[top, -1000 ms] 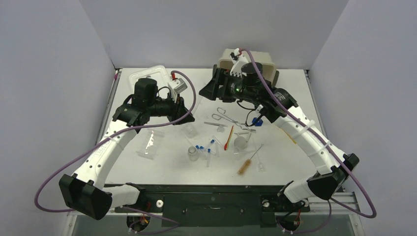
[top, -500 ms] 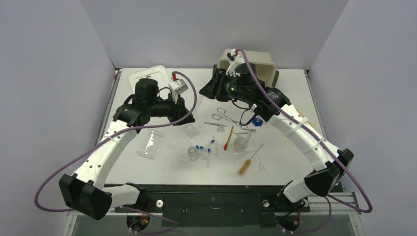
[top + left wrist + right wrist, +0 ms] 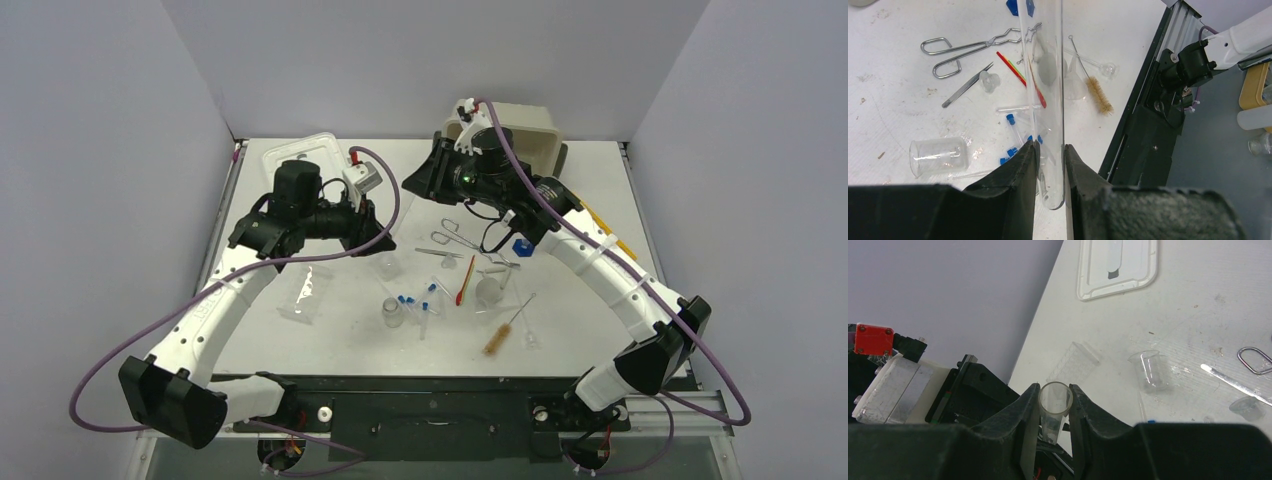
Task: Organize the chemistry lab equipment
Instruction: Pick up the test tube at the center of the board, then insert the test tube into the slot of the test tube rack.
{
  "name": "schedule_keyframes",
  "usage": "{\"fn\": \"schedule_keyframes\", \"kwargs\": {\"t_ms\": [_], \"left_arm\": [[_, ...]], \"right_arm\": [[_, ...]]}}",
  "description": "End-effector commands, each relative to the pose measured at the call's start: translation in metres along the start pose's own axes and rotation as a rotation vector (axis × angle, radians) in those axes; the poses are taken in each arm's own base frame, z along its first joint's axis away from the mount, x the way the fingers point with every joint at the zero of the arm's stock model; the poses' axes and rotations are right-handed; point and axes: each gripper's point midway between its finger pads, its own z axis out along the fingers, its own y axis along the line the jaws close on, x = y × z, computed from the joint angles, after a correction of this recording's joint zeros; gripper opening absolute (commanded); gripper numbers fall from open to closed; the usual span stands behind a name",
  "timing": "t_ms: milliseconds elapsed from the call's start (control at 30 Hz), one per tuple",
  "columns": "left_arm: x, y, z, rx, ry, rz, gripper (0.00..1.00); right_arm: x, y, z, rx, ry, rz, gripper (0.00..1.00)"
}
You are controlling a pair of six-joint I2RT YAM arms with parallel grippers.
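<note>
Right gripper (image 3: 1054, 390) pinches the open mouth of a long clear glass tube (image 3: 1045, 75). Left gripper (image 3: 1049, 147) clamps what seems its rounded end. Let the left go only once the right grip is firm.

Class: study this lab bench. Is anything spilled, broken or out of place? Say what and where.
No spill or breakage shows. The white lid lies back left, apart from the beige tub at back right. Blue-capped tubes lie loose on the table, none in the clear rack.

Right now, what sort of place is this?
Likely a robot test cell staged as a chemistry bench: walled white table, two robot arms, a beaker, forceps, a wire brush.
</note>
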Motion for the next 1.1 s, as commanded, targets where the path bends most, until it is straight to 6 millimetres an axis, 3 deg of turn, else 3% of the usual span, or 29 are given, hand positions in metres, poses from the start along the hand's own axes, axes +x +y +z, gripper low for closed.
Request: {"fn": "schedule_keyframes", "kwargs": {"t_ms": [0, 100, 133, 200, 233, 267, 300, 367, 467, 600, 667, 733, 833, 867, 1067], "left_arm": [[-0.017, -0.016, -0.011, 0.033, -0.048, 0.08, 0.0], [-0.016, -0.015, -0.011, 0.024, -0.046, 0.079, 0.0], [-0.016, -0.014, -0.011, 0.021, -0.046, 0.076, 0.03], [-0.016, -0.012, -0.01, 0.012, -0.043, 0.066, 0.21], [-0.016, -0.01, -0.01, 0.003, -0.036, 0.053, 0.46], [-0.016, -0.009, -0.01, -0.006, -0.033, 0.029, 0.59], [-0.017, -0.005, -0.01, -0.022, -0.025, 0.011, 0.84], [-0.022, 0.004, -0.012, -0.057, -0.021, -0.023, 0.99], [-0.031, 0.022, -0.021, -0.107, -0.034, -0.062, 0.97], [-0.036, 0.051, -0.034, -0.18, -0.045, -0.15, 0.97], [-0.034, 0.068, -0.04, -0.219, -0.04, -0.196, 0.97], [-0.031, 0.083, -0.044, -0.249, -0.022, -0.23, 0.96], [-0.026, 0.097, -0.049, -0.28, 0.001, -0.23, 0.96], [-0.025, 0.1, -0.05, -0.293, 0.005, -0.227, 0.97], [-0.021, 0.118, -0.055, -0.368, 0.04, -0.186, 0.97]], "right_arm": [[-0.013, 0.016, 0.0, -0.045, -0.05, 0.0, 0.21], [-0.012, 0.014, -0.001, -0.038, -0.049, -0.002, 0.01], [-0.013, 0.012, -0.002, -0.033, -0.052, -0.002, 0.0], [-0.015, 0.007, -0.006, -0.016, -0.06, -0.005, 0.0], [-0.014, 0.002, -0.01, 0.001, -0.06, -0.01, 0.0], [-0.017, -0.007, -0.013, 0.031, -0.071, -0.013, 0.0], [-0.019, -0.016, -0.022, 0.067, -0.074, -0.033, 0.0], [-0.027, -0.038, -0.041, 0.155, -0.1, -0.065, 0.0], [-0.043, -0.08, -0.077, 0.326, -0.169, -0.129, 0.0], [-0.062, -0.146, -0.147, 0.618, -0.298, -0.186, 0.0], [-0.071, -0.169, -0.19, 0.76, -0.399, -0.207, 0.0], [-0.076, -0.193, -0.217, 0.887, -0.474, -0.208, 0.0], [-0.077, -0.229, -0.244, 1.047, -0.559, -0.183, 0.0], [-0.084, -0.233, -0.252, 1.066, -0.613, -0.172, 0.0], [-0.093, -0.273, -0.272, 1.238, -0.75, -0.152, 0.0]]}}
